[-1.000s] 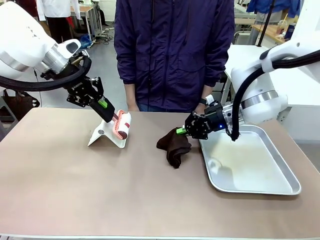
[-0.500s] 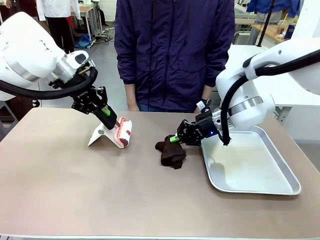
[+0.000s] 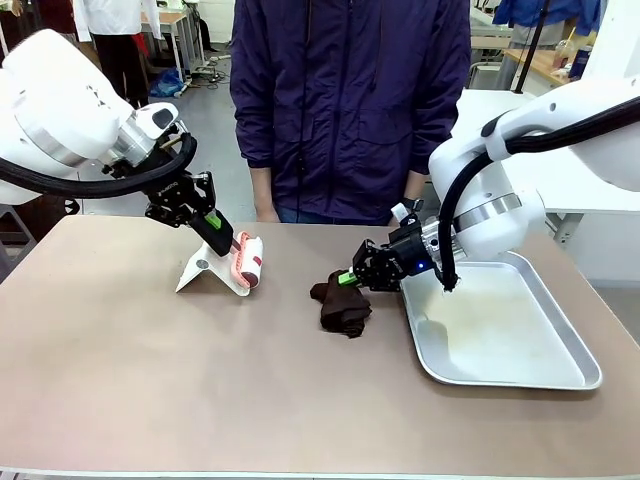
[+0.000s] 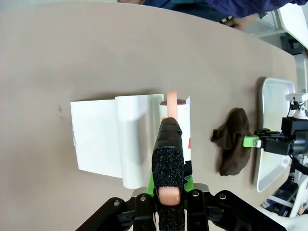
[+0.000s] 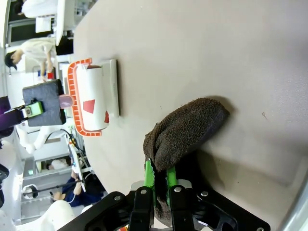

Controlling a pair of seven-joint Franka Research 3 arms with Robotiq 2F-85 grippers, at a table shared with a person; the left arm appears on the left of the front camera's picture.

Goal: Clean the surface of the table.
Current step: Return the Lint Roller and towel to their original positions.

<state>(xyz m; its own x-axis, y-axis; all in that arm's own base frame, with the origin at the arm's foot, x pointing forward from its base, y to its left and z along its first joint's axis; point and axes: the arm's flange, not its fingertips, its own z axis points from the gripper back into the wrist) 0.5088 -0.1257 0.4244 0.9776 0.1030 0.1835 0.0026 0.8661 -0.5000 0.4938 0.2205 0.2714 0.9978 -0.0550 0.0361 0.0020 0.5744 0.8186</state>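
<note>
The brownish table (image 3: 180, 380) spans the front view. My left gripper (image 3: 215, 232) is shut on the foam-wrapped pink handle (image 4: 168, 159) of a lint roller (image 3: 246, 262). The roller's white roll rests on a white sheet-like base (image 3: 205, 272) at the table's back left. My right gripper (image 3: 350, 278) is shut on a dark brown cloth (image 3: 342, 305), which lies bunched on the table near the middle. The right wrist view shows the cloth (image 5: 185, 130) pinched between the green pads (image 5: 149, 175), with the lint roller (image 5: 91, 103) farther off.
A silver metal tray (image 3: 560, 375) lies on the table at the right, just to the right of my right gripper. A person in a dark purple jacket (image 3: 350, 100) stands at the far edge, hands down by the table. The front half of the table is bare.
My right gripper has dragged the brown cloth leftward, away from the tray. My left arm has moved down slightly, still holding the lint roller on its white base.
</note>
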